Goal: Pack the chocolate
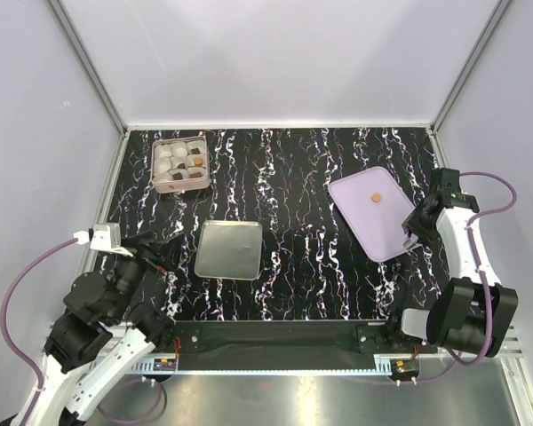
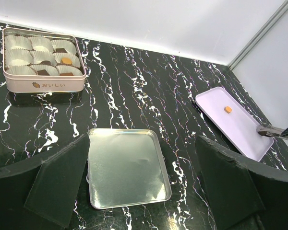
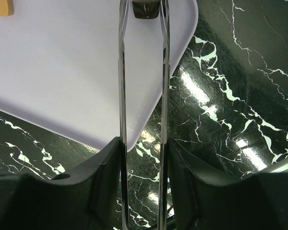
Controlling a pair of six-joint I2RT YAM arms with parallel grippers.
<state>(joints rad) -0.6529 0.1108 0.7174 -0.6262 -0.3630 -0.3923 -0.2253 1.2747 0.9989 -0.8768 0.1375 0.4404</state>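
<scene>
One tan chocolate (image 1: pixel 374 196) lies on the lilac tray (image 1: pixel 382 226); it also shows in the left wrist view (image 2: pixel 228 109) and the right wrist view (image 3: pixel 1 7). A pink tin (image 1: pixel 180 164) at the far left holds white paper cups, several with dark chocolates and one tan (image 2: pixel 66 61). My right gripper (image 1: pixel 417 226) is shut on metal tongs (image 3: pixel 123 72) that reach over the tray's near edge. A small dark lump (image 3: pixel 145 8) sits between the tong arms at the frame's top. My left gripper (image 2: pixel 143 143) is open and empty, above the near left table.
A flat silver lid (image 1: pixel 228 249) lies in the middle of the black marbled table, just ahead of my left fingers (image 2: pixel 57 182). White walls with metal posts close in the table at the back and on both sides.
</scene>
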